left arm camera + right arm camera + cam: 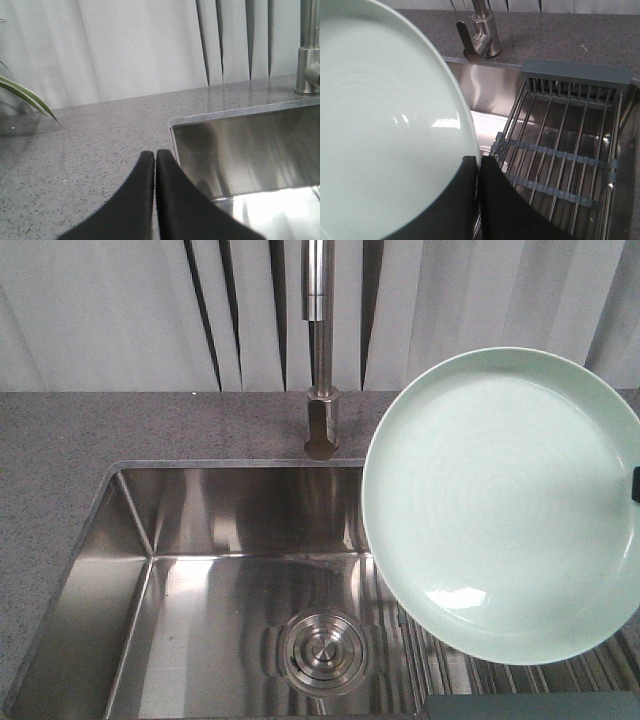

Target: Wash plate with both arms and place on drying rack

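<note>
The pale mint-green plate (pixel 505 505) hangs tilted above the right side of the steel sink (pixel 200 530), its face towards the front camera. In the right wrist view the plate (pixel 385 130) fills the left half, and my right gripper (pixel 479 162) is shut on its rim, one black finger on each side. Only a black sliver of that gripper (pixel 635 485) shows at the plate's right edge in the front view. The drying rack (pixel 565 150) of steel rods lies below the plate. My left gripper (pixel 155 155) is shut and holds nothing, over the counter by the sink's left corner.
The steel faucet (pixel 320 350) stands behind the sink, its spout above the basin. A round steel drain (pixel 322 650) sits in the sink floor. Grey speckled counter (pixel 90 145) surrounds the sink, with a plant leaf (pixel 27 97) at the far left and curtains behind.
</note>
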Available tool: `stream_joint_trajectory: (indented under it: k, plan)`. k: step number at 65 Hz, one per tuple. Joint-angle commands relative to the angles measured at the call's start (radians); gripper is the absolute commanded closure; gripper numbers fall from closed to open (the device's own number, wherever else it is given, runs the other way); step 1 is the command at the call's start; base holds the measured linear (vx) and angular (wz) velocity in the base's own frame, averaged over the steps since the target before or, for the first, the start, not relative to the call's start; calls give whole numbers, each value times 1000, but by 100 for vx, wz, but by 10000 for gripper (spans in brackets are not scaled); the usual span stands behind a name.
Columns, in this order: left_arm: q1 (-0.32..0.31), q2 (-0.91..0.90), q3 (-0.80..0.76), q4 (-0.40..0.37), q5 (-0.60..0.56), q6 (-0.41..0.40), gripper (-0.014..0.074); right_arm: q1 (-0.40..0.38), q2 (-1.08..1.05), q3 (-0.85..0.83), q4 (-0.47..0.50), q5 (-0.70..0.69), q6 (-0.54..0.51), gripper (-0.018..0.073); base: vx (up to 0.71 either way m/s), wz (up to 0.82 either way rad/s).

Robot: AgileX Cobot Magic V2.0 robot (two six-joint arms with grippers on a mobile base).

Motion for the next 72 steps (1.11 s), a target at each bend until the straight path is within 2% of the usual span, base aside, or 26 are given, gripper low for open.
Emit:
stream_joint_trajectory:
  k: [1, 72]
  plan:
    - [-5, -15, 17, -8, -75, -1, 602, -5, -4, -24, 56, -41, -4, 570, 1, 1]
    - [-5, -15, 17, -8, -75, -1, 602, -5, -4, -24, 56, -41, -4, 570, 0, 0]
